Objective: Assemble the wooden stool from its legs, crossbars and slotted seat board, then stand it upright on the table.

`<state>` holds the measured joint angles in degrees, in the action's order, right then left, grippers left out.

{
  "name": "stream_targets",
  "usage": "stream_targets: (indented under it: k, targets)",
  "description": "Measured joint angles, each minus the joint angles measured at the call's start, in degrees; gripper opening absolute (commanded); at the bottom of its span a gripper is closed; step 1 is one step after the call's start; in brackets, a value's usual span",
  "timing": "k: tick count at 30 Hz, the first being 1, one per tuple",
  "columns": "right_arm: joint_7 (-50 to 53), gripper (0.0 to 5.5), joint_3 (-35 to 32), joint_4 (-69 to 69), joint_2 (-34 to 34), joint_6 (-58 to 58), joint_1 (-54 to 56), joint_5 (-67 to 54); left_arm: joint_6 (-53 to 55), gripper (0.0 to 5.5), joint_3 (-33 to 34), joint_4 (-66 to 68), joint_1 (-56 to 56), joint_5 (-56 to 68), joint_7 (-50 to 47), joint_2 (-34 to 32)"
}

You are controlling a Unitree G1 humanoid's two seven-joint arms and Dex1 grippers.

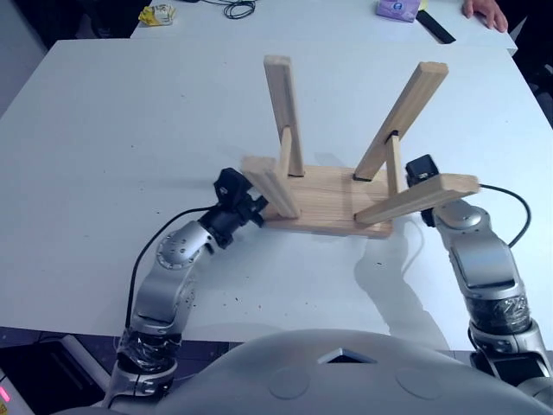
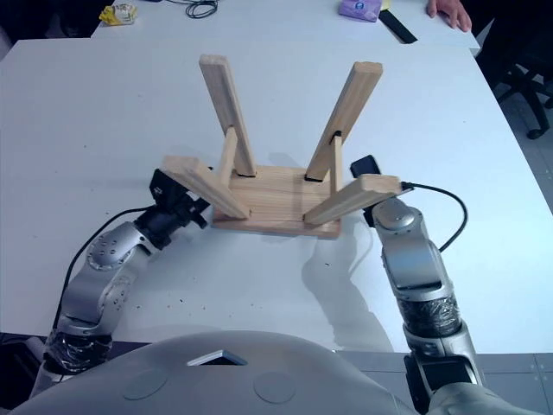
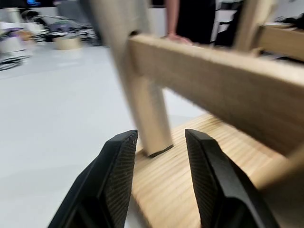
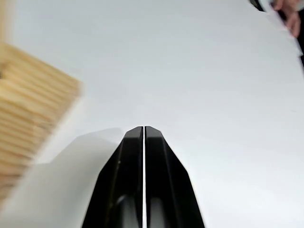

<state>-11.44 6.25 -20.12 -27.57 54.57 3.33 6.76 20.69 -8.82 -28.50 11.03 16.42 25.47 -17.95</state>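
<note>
The wooden stool stands upside down on the white table (image 1: 130, 130): its seat board (image 1: 324, 203) lies flat and the legs point up and outward. The two far legs (image 1: 283, 112) (image 1: 402, 117) rise tall, and the two near legs (image 1: 272, 186) (image 1: 415, 199) lean toward me. Short crossbars (image 1: 285, 151) (image 1: 393, 164) join the legs on each side. My left gripper (image 1: 255, 207) is open at the board's left edge; in the left wrist view its fingers (image 3: 118, 161) flank a leg's foot (image 3: 147, 118) below a crossbar (image 3: 213, 80). My right gripper (image 4: 144, 128) is shut on nothing, just behind the right near leg.
At the table's far edge lie a purple packet (image 1: 397, 9), a black flat object (image 1: 435, 26) and a yellow item (image 1: 158, 14). A person's hand (image 1: 484, 10) rests at the far right corner. Bare tabletop lies left, right and in front of the stool.
</note>
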Motion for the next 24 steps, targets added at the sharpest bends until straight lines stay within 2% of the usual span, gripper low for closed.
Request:
stream_targets:
  k: [4,6,11,18,24]
  targets:
    - [-1.38,0.06,2.52,8.78,0.52,-6.27,2.35,0.12,0.23,1.87,0.93,-0.36,1.77,-0.23,-1.05,0.07]
    - [-2.39,0.06,2.57,10.97,0.15,-9.05,2.82,0.15,-0.16,1.87,4.03,1.93,1.25,-1.01,-3.08,-0.01]
    - [-5.36,0.06,3.38,8.61,-1.71,-9.47,1.02,0.18,3.13,1.87,8.75,8.3,0.47,-7.4,-10.26,-1.36]
    - [-5.79,0.06,5.51,2.81,-0.28,-7.16,-1.85,0.28,10.27,1.87,0.93,7.34,0.64,-7.24,-4.95,-2.37]
    - [-5.24,0.06,7.56,2.92,2.02,-5.17,-0.18,1.26,13.9,1.87,-0.42,6.24,-0.71,-6.15,-2.97,-2.8]
